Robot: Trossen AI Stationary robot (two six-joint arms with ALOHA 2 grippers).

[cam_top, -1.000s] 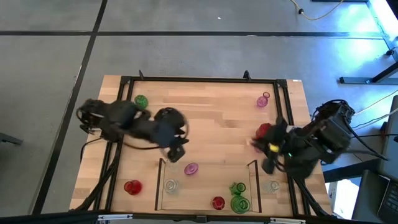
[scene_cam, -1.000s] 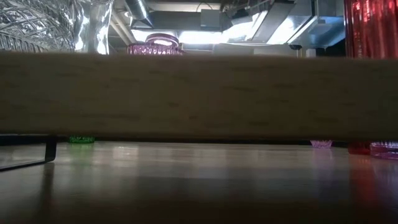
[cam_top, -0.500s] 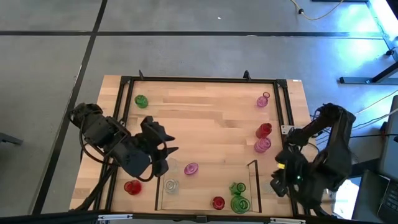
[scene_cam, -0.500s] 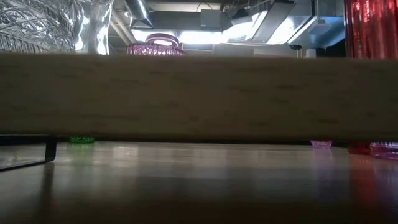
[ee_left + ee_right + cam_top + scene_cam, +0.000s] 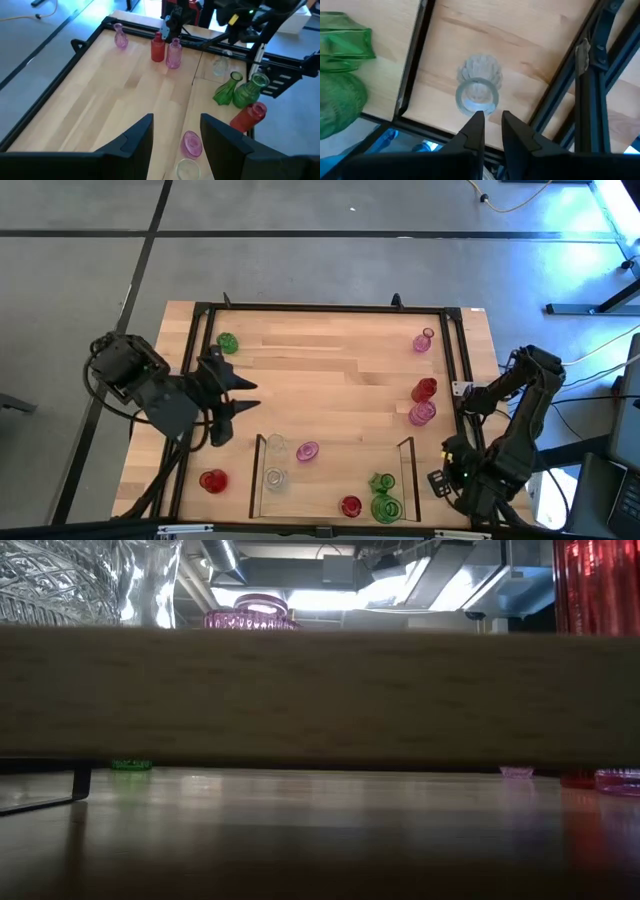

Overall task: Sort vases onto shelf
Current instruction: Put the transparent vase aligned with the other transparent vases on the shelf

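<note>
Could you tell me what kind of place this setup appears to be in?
Probably a robotics lab or workshop: bare grey floor with dark tape lines, a loose cable, and a black-framed wooden table.

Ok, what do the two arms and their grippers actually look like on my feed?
Both arms are dark, jointed and bulky, with black cables looping off them. The left gripper has two broad, flat black fingers. The right gripper has similar dark fingers, and small green and yellow lights glow near its wrist.

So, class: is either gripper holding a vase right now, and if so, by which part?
Neither. The left gripper is open and empty; the right gripper hovers over a clear vase without gripping it.
</note>
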